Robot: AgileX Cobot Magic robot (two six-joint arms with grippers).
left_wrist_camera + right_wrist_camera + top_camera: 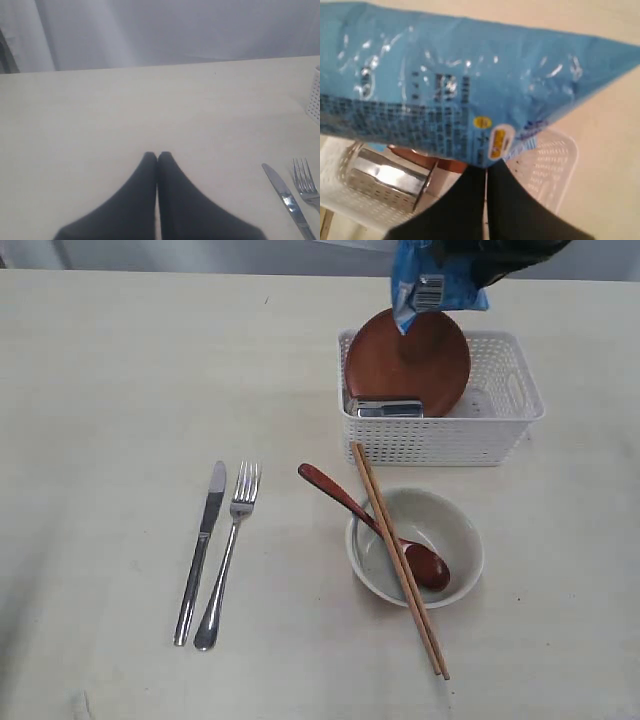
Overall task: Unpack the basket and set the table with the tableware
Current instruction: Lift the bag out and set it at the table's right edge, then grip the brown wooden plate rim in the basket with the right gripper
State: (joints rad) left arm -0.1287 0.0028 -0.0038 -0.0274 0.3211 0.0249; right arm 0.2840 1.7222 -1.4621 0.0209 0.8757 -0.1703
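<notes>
- Above the basket (440, 440), at the far right of the desk (120, 390) — right fingers (472, 187) clenched on the edge of a blue packet (440, 285), which hangs clear of the basket.
- Packet: judged light, soft and crinkly, with slick film. An edge pinch holds it, but it may swing. It is not tableware, so it likely goes aside.
- Left fingers (147, 170) pressed together, nothing between them, held well above the desk, pointing nearly level.
- In the basket: brown plate (408, 360) leaning tilted against the far wall, steel cup (385, 408) on its side in front of it, against the plate's lower edge.
- Plate: stiff and probably moderately heavy, could chip or crack if dropped. Best hold is the raised upper rim, one finger each face — the lower rim is blocked by the cup.
- Cup: light, hard, polished, so slippery, and it can roll. Pinch one wall at the open mouth, or across the body. Lifting it first may let the plate slide down.
- Already out: knife and fork (230, 560) side by side at left. Bowl (455, 525) sits just in front of the basket, spoon (335, 492) resting in it, chopsticks (425, 635) laid across its rim.
- Task judged well along — plate and cup left to unpack.
</notes>
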